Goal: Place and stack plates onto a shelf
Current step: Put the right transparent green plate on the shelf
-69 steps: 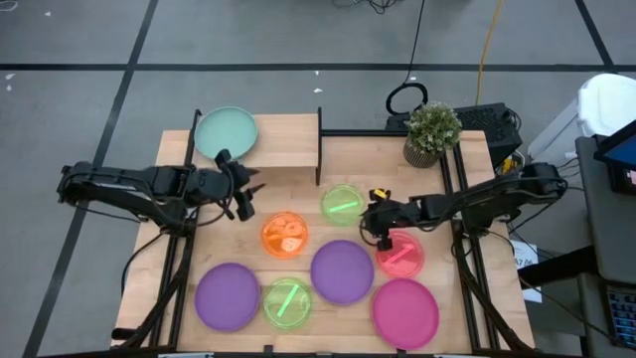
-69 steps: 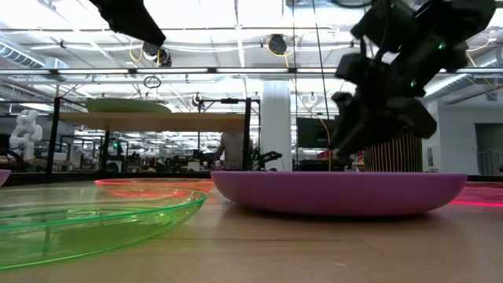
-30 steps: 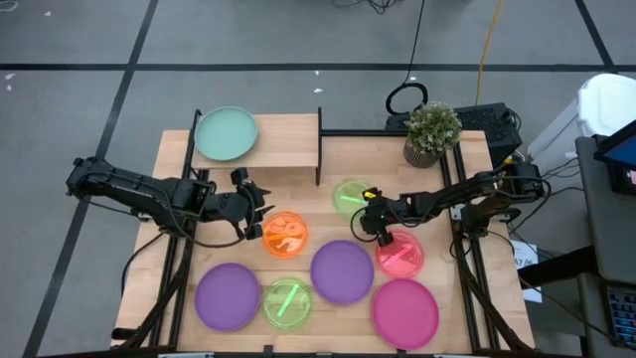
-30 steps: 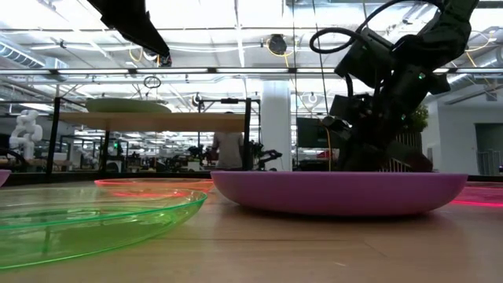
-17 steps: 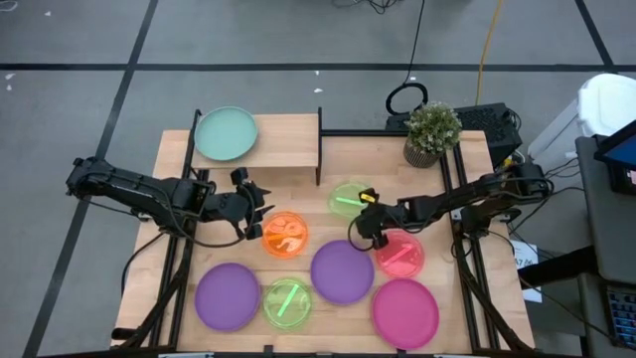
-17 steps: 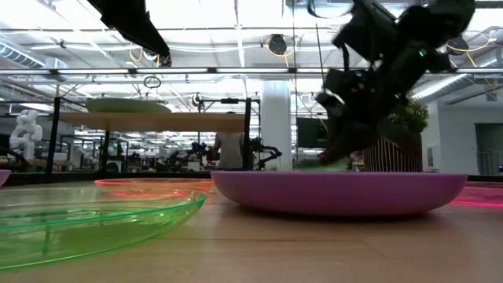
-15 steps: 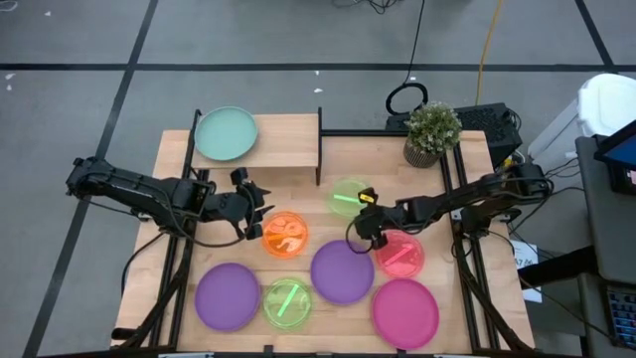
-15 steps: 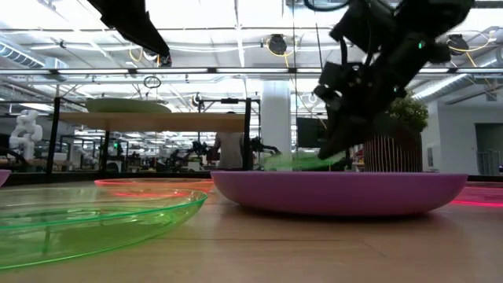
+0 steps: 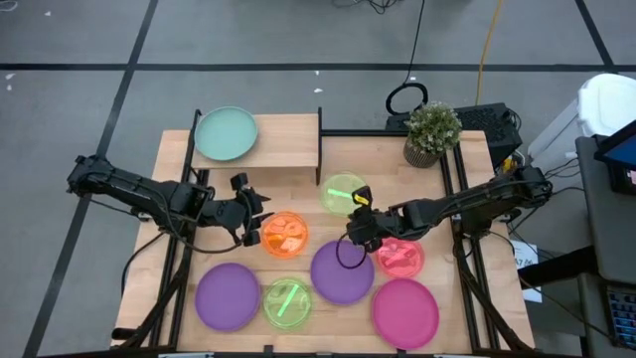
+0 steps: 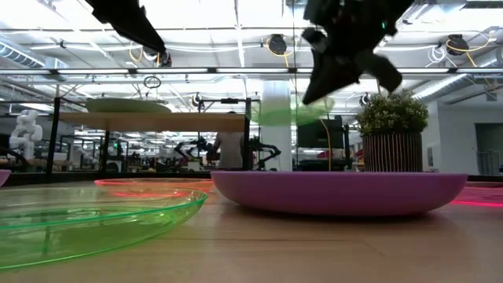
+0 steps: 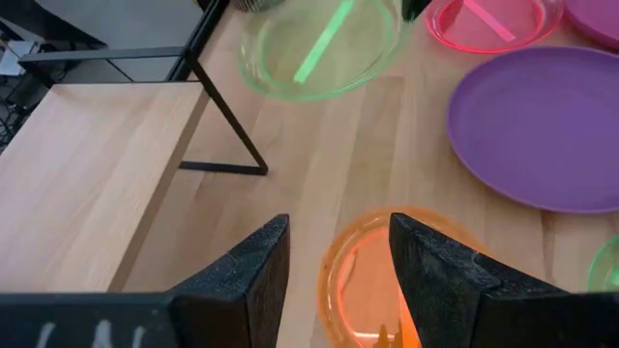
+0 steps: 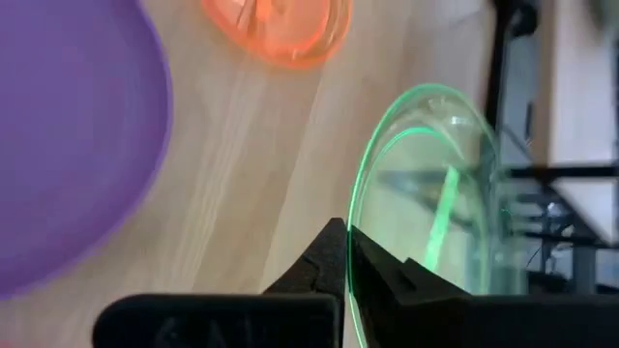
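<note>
My right gripper [image 9: 359,217] is shut on a small translucent green plate [image 9: 343,192], which hangs in the air right of the shelf [image 9: 283,139]. A pale teal plate [image 9: 226,132] lies on the shelf's left half. My left gripper [image 9: 250,212] is open above the table, just left of the orange plate [image 9: 285,234]. That plate's rim [image 11: 340,253] shows between its fingers in the left wrist view. On the table lie two purple plates [image 9: 343,270] [image 9: 227,295], a second green plate [image 9: 287,301], a red-pink plate [image 9: 400,256] and a magenta plate [image 9: 405,311]. My right gripper pinches the green plate's rim [image 12: 354,259] between its two fingers, at the edge nearest the table's near right. The fingers come slanting from the right. The plate is lifted clear of the table [image 10: 292,110] and reaches out from the fingers toward the shelf, roughly level.
A potted plant [image 9: 432,129] stands at the far right of the table. The shelf's black legs [image 9: 319,149] stand near the lifted plate. The shelf's right half is bare wood [image 11: 87,184]. Black frame rails [image 9: 467,268] run along the table's right side.
My right gripper, shut on the green plate's rim, has risen and drifted a little toward the table's left and far edge. The green plate has come up off the table and now hangs well above the purple plate's rim in the low view.
</note>
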You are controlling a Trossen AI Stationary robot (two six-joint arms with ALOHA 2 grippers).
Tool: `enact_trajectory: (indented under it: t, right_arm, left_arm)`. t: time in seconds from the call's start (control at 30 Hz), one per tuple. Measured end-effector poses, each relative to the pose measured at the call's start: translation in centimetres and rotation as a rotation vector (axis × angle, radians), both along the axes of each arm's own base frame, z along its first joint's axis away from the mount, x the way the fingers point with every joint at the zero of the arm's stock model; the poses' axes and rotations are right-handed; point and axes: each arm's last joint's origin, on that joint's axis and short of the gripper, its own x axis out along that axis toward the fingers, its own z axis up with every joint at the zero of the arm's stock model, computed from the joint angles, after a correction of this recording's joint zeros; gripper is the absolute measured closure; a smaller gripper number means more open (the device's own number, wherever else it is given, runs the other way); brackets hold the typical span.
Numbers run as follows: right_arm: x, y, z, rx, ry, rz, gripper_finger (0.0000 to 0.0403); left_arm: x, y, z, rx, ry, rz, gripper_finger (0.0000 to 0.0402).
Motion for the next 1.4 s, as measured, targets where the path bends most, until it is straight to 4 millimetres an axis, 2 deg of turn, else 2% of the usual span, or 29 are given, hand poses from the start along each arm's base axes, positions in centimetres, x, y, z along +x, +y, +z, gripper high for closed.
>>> enact_trajectory:
  t: [0.4,0.93,1.2,1.4]
  right_arm:
    - [0.6,1.3,3.2,-0.039,-0.049,0.014,0.0403]
    - [1.4,1.7,6.7,-0.096,-0.113,0.063,0.0403]
    - [2.2,1.2,8.9,-0.157,-0.183,0.107,0.0403]
    - [3.2,-0.5,9.5,-0.208,-0.226,0.104,0.0403]
  left_arm:
    - [-0.1,-0.5,0.0,0.0,-0.004,-0.014,0.0218]
    - [-0.2,-0.5,0.0,0.001,0.003,-0.013,0.0218]
    - [-0.3,-0.5,-0.1,-0.002,0.015,-0.006,0.0218]
    - [-0.2,-0.5,0.0,-0.003,0.001,-0.01,0.0218]
